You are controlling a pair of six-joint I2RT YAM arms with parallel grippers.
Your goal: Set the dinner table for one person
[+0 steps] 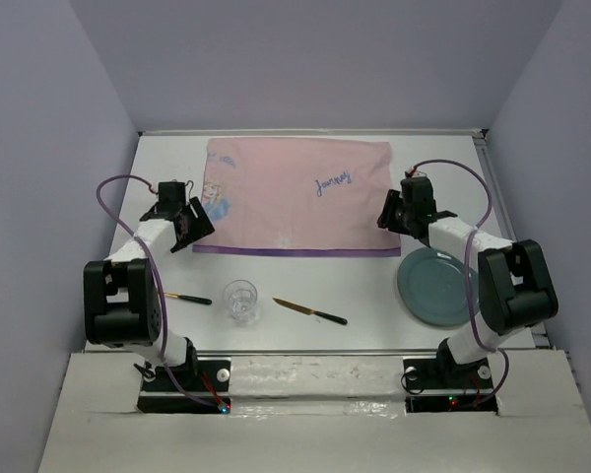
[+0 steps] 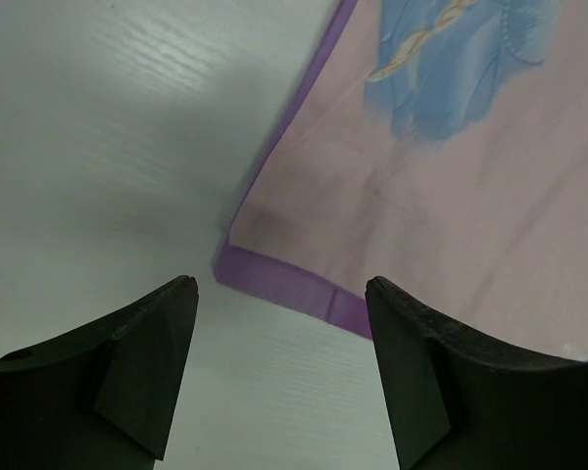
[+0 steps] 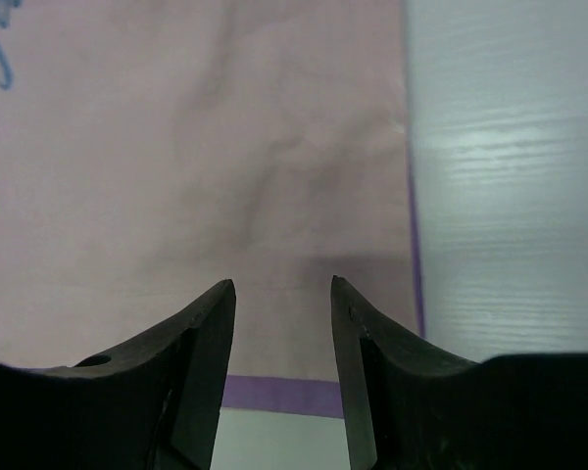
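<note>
**Both pincers empty at the near corners of the cloth**

The desk (image 1: 305, 286) was the big white surface filling the middle of my overhead view, running from the arm bases out to the far wall. A pink cloth (image 1: 295, 197) with a purple near hem lay flat on its far half, with blue script toward its right side and a blue printed figure near its left edge.

My left pincer (image 1: 199, 229) was at the cloth's near left corner. Through the left wrist camera its jaws stood wide apart (image 2: 279, 289) with nothing between them. The purple-hemmed corner (image 2: 274, 284) lay just beyond the tips, with bare desk to the left.

My right pincer (image 1: 389, 215) was at the cloth's right edge, close to the near right corner. From its wrist camera the jaws were parted only narrowly (image 3: 282, 284). They gripped nothing that I could see, and the cloth looked flat beneath them.

On the near half of the desk sat a clear glass (image 1: 241, 301). A knife (image 1: 310, 311) with a dark handle lay to its right. To its left lay a small utensil (image 1: 187, 298) that I could not identify. A grey-green plate (image 1: 435, 286) rested near the right arm.
</note>
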